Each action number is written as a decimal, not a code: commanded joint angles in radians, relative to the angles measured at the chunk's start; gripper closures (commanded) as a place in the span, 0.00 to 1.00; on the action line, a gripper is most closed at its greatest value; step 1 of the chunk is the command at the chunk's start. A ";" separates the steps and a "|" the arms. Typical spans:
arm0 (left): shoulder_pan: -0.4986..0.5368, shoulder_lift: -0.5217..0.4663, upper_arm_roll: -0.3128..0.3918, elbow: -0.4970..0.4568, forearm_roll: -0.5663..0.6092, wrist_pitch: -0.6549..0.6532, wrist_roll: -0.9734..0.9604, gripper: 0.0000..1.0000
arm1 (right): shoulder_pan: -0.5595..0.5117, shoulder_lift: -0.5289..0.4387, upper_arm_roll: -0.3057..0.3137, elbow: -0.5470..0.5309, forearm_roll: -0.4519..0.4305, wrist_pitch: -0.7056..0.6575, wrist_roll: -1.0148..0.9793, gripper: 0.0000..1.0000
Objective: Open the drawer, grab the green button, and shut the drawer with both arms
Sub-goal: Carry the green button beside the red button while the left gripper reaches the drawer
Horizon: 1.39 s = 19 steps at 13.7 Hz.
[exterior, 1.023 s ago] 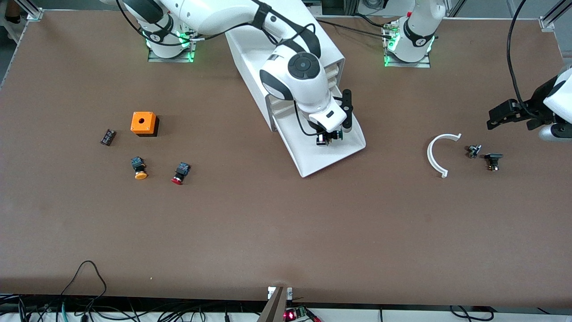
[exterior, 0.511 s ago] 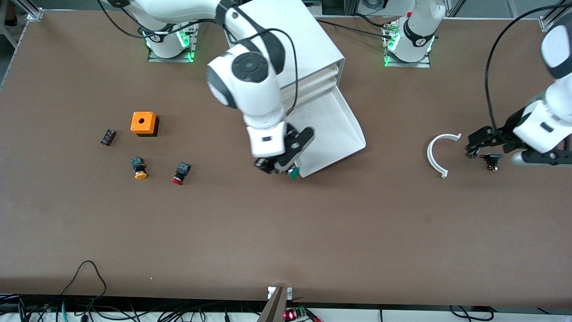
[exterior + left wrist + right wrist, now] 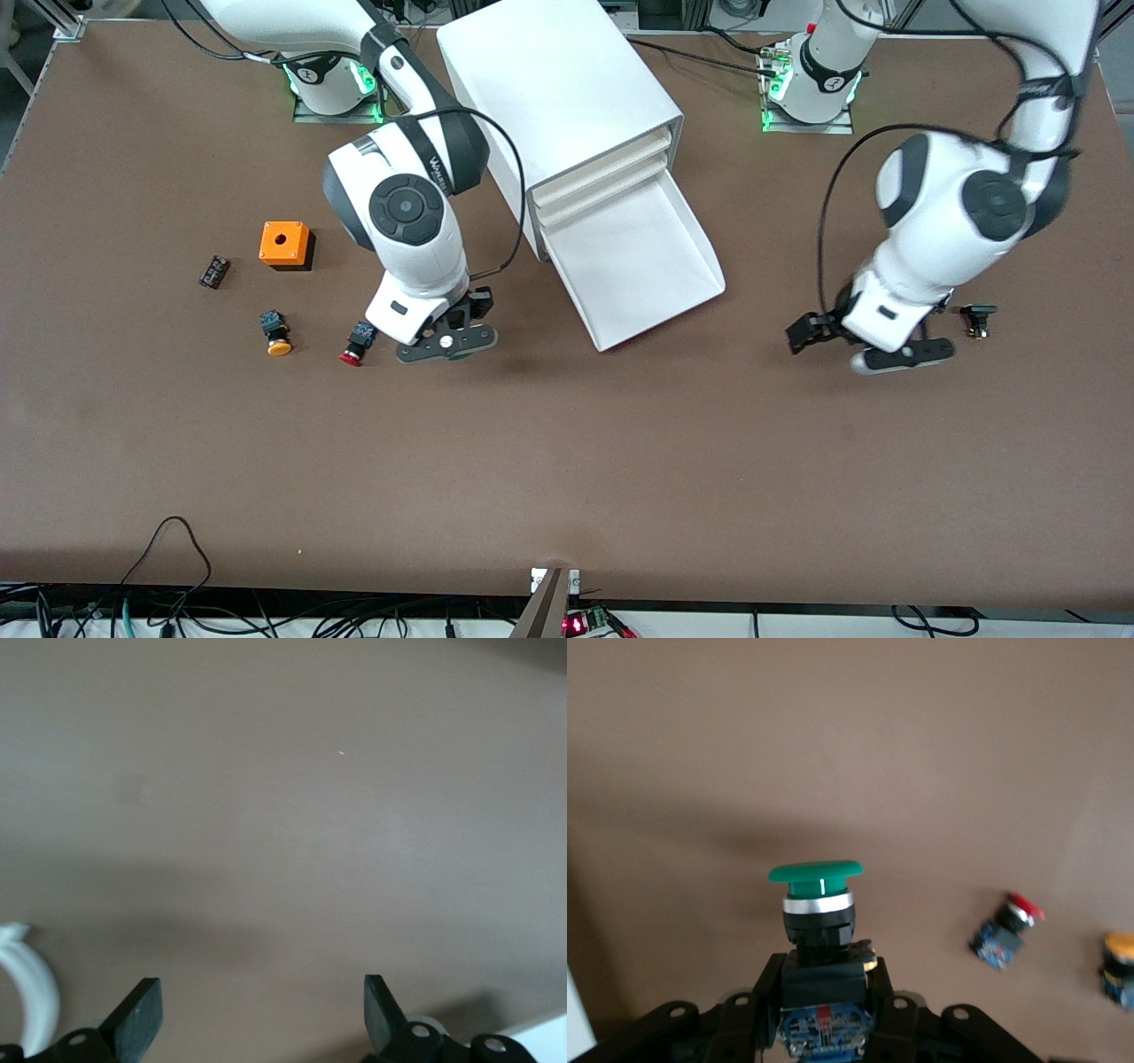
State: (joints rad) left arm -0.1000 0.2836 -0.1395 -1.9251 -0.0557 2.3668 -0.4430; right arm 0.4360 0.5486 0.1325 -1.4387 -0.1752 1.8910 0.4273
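Button (image 3: 815, 895), round green cap, now riding out of drawer (image 3: 633, 257) over table, pinched by right gripper (image 3: 824, 1010); left gripper (image 3: 261, 1019) swinging in, spread wide.

Looks like a robotics lab: two white Franka arms (image 3: 416, 221) bolted to a big brown table (image 3: 567, 461) along the frame's top, aluminium framing (image 3: 62, 18) in the upper corner, loose cables (image 3: 177, 602) and electronics along the bottom edge.
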 commanded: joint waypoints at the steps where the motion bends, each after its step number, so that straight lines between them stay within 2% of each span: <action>1: -0.056 0.055 -0.002 -0.008 0.049 0.109 -0.150 0.00 | -0.039 -0.085 0.009 -0.179 0.060 0.016 0.083 0.70; 3: -0.098 0.130 -0.002 -0.008 0.108 0.214 -0.242 0.00 | -0.045 -0.108 0.009 -0.250 0.068 0.058 0.129 0.70; 5: -0.122 0.187 -0.002 -0.009 0.135 0.281 -0.318 0.00 | -0.048 -0.148 0.010 -0.371 0.068 0.196 0.133 0.70; 7: -0.129 0.222 0.001 -0.008 0.143 0.293 -0.330 0.00 | -0.048 -0.168 0.009 -0.469 0.060 0.320 0.131 0.70; 9: -0.129 0.226 0.003 -0.027 0.145 0.293 -0.367 0.00 | -0.048 -0.177 0.009 -0.518 0.051 0.388 0.120 0.70; 13: -0.178 0.218 -0.003 -0.087 0.140 0.292 -0.558 0.00 | -0.069 -0.183 0.010 -0.620 0.048 0.534 0.116 0.70; 19: -0.185 0.183 -0.087 -0.158 0.137 0.275 -0.574 0.00 | -0.082 -0.138 0.009 -0.680 0.046 0.660 0.097 0.69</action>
State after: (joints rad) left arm -0.2889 0.5156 -0.2096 -2.0300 0.0560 2.6519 -0.9912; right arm 0.3658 0.4083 0.1325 -2.0878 -0.1223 2.5045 0.5352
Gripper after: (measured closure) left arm 0.000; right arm 0.586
